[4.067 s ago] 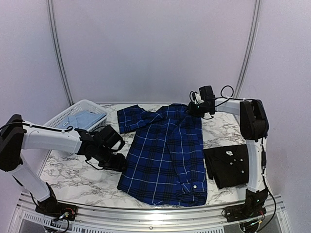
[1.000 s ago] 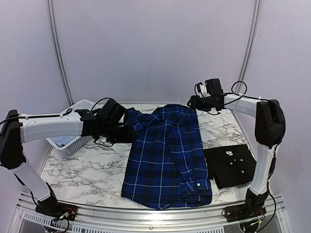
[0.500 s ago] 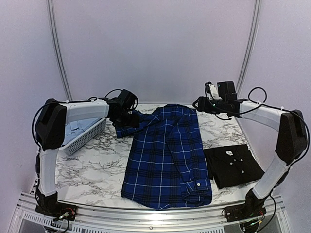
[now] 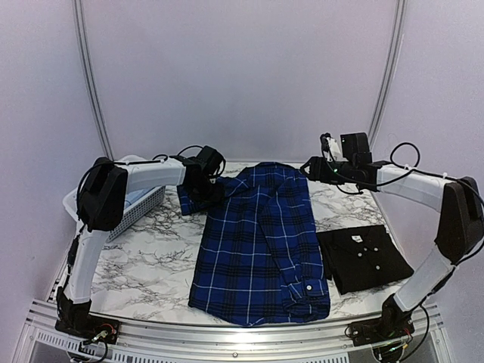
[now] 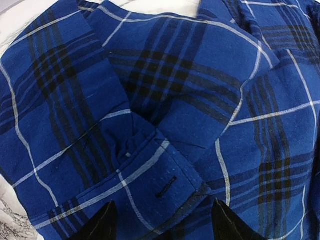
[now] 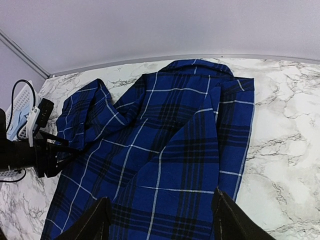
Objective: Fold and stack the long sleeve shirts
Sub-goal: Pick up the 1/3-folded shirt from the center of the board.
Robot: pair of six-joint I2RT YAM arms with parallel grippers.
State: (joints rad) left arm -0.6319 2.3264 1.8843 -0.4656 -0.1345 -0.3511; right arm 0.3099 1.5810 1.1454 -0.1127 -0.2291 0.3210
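Note:
The blue-and-navy plaid long sleeve shirt [image 4: 261, 242] lies spread down the middle of the marble table, its left sleeve bunched at the far left. My left gripper [image 4: 206, 189] hovers low over that sleeve, open. In the left wrist view its gripper [image 5: 165, 225] straddles the sleeve cuff [image 5: 165, 182] with its buttonhole. My right gripper [image 4: 311, 168] hangs open just off the shirt's far right shoulder. The right wrist view looks down the plaid shirt [image 6: 165, 145] between its gripper [image 6: 161, 215] fingers. A folded black shirt [image 4: 361, 257] lies at the right. A pale blue shirt [image 6: 14, 117] shows in the basket.
The white lattice basket [image 4: 136, 204] stands at the far left edge, partly hidden behind my left arm. Bare marble [image 4: 136, 257] shows left of the plaid shirt, whose right edge touches the black shirt. A smooth pale wall closes off the back.
My left arm swung from beside the basket to the far-left sleeve and its jaws widened a little. My right gripper drew back to the right off the collar. The shirt shifted slightly.

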